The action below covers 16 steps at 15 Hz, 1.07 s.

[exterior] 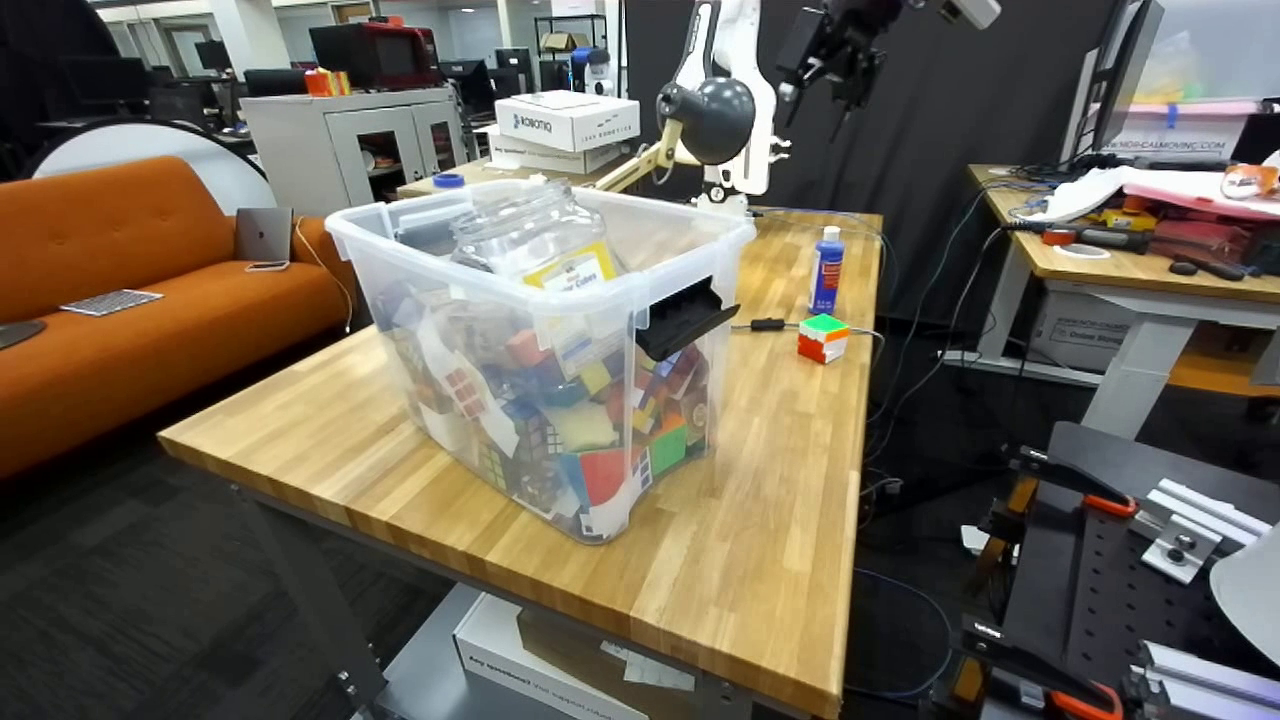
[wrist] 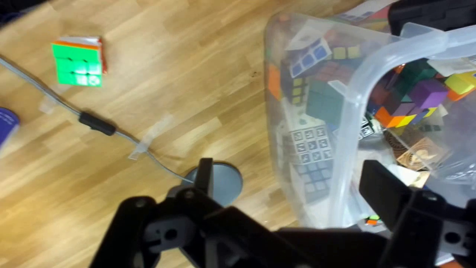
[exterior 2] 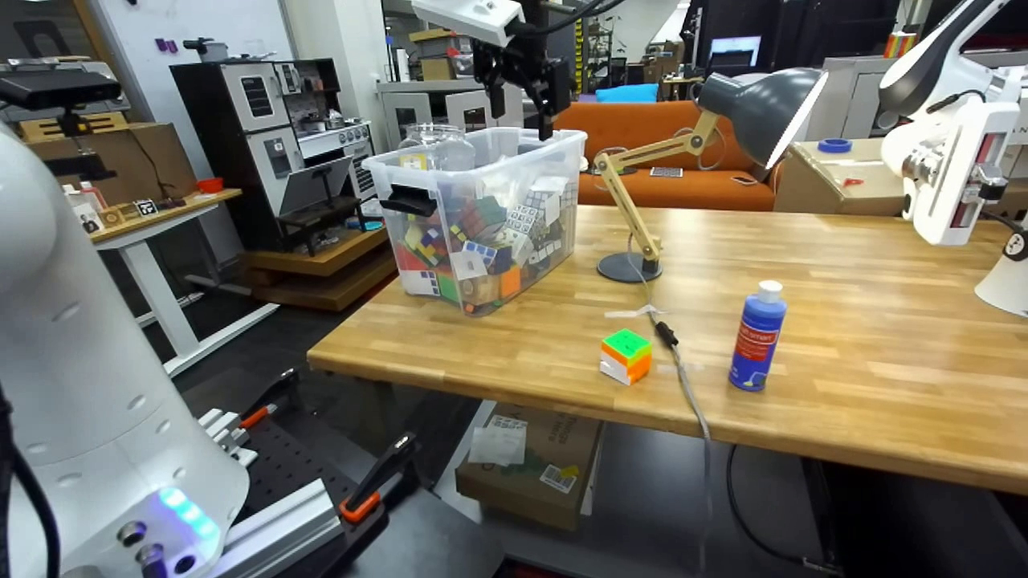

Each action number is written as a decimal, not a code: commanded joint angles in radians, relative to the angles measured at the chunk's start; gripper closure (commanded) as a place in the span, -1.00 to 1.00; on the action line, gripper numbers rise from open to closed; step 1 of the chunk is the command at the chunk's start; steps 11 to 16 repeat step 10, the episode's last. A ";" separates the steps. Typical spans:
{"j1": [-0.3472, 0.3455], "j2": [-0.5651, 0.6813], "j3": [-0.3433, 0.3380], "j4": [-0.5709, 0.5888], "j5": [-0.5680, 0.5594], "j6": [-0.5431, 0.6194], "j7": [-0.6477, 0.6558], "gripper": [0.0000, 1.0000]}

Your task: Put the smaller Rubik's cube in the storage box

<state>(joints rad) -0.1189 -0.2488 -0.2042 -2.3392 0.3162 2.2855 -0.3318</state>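
Green, orange, white cube and translucent, black-handled storage box

The storage box, a large translucent plastic tub with a wide rim, stands upright and open-topped towards one end of the wooden table. A black handle clip juts from its end wall. Multicoloured puzzle cubes lie jumbled inside; whether the smaller Rubik's cube is among them cannot be told.
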 commanded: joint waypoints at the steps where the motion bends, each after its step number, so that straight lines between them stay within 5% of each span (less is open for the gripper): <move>1: -0.075 -0.121 -0.085 -0.116 -0.034 -0.014 0.005 -1.00; 4: -0.085 -0.116 -0.133 -0.117 -0.043 -0.009 -0.015 -1.00; 16: -0.062 -0.107 -0.117 -0.112 -0.041 -0.008 -0.001 -1.00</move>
